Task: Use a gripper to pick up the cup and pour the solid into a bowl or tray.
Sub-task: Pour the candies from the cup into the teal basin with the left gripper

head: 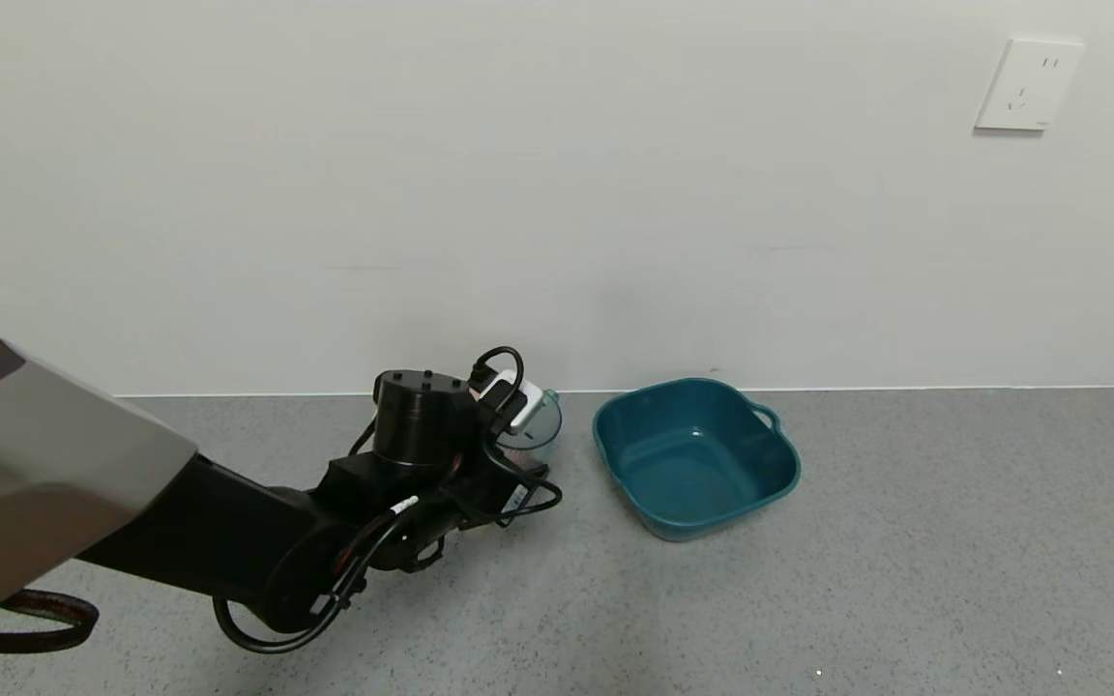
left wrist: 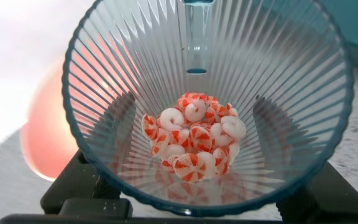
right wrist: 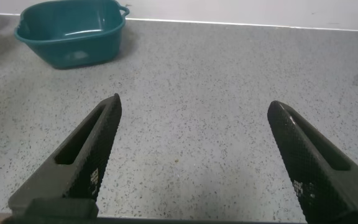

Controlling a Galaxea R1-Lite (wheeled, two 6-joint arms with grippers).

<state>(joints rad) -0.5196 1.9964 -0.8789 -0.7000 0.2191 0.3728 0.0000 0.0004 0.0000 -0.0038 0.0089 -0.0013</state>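
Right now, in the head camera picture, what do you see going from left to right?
Left gripper on its black arm → blue-green cup it reaches around → teal basin → white wall socket, high on the wall.

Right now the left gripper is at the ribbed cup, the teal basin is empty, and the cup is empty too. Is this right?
Not quite. The cup is not empty: the left wrist view shows orange-and-white pieces piled at its bottom. The rest stands: the left gripper is at the cup, and the teal basin is empty.
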